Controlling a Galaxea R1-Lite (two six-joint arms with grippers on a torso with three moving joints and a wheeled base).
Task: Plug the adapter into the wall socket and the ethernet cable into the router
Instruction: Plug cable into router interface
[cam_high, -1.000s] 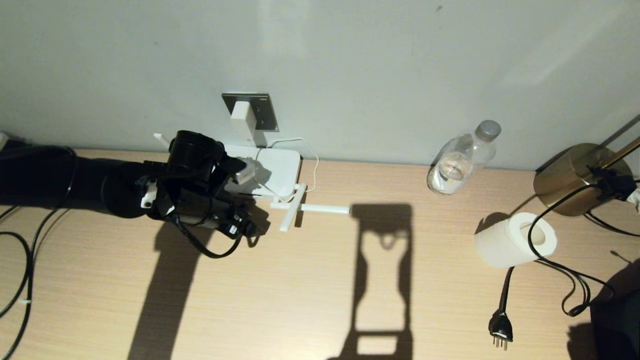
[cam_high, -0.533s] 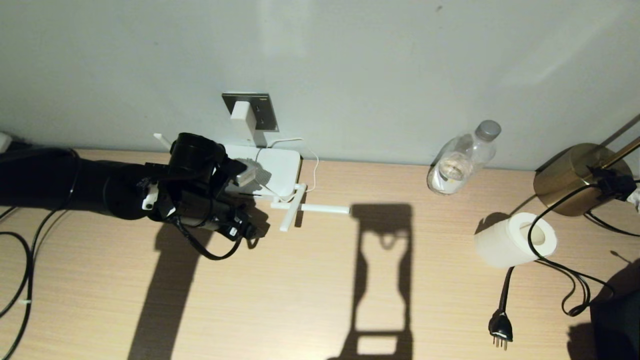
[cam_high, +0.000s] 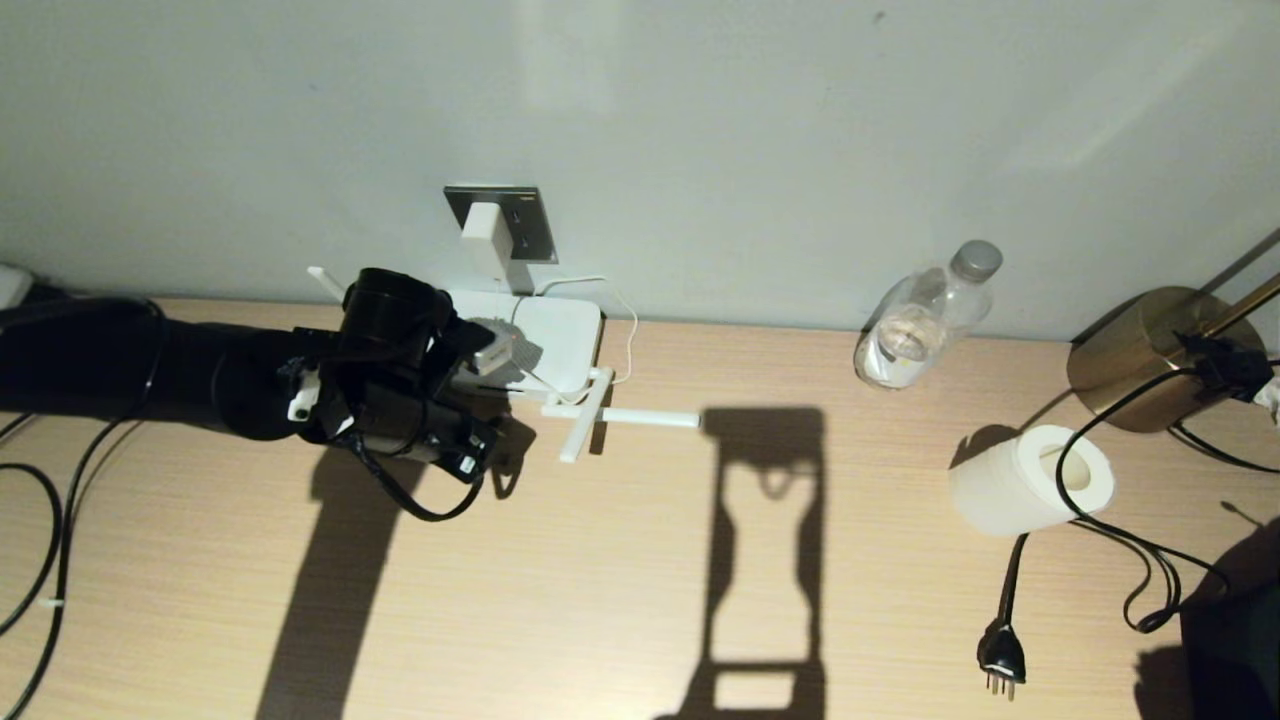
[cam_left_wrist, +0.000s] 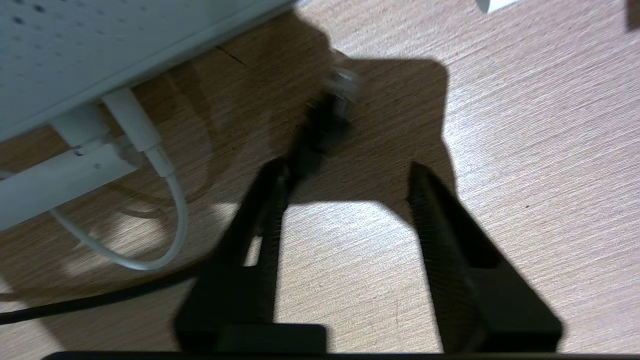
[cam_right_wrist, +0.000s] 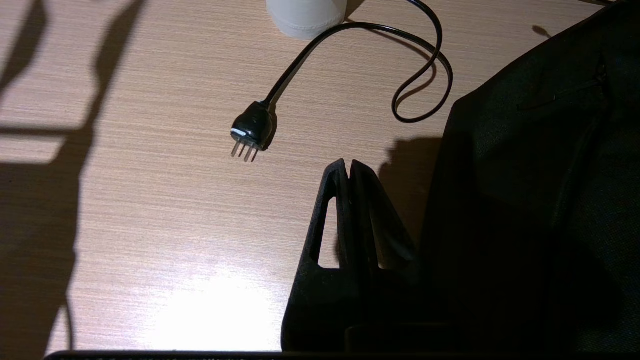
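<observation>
Head view: adapter (cam_high: 487, 236) sits in the wall socket (cam_high: 528, 222), its white cord (cam_high: 627, 330) looping down behind the router (cam_high: 545, 343). Router lies flat on the desk (cam_high: 640, 580) against the wall, antennas (cam_high: 585, 418) folded out toward the front. Left arm reaches in from the left edge; left gripper (cam_high: 487, 468) is low over the desk at the router's front-left corner.

Left wrist view: left gripper (cam_left_wrist: 345, 175) has its fingers (cam_left_wrist: 262, 215) spread apart with bare desk between them. The ethernet cable (cam_left_wrist: 320, 130) runs past the inside of one fingertip and ends in its clear connector (cam_left_wrist: 342, 85), which lies on the desk just beyond the tips, near the router's edge (cam_left_wrist: 125, 55) but apart from it. The cable end is blurred; cannot tell whether that finger touches it. The other finger is well clear of the cable, so nothing is clamped. A white plug (cam_left_wrist: 132, 125) with cord is seated in the router's edge.

Right wrist view: right gripper (cam_right_wrist: 350, 170) is clenched with fingers pressed together, empty, above the desk beside a dark bag (cam_right_wrist: 540, 200). Black three-pin plug (cam_right_wrist: 252, 131) lies loose on the desk nearby.

Also on the desk: water bottle (cam_high: 925, 318), paper roll (cam_high: 1030, 480), brass lamp base (cam_high: 1150, 355).
</observation>
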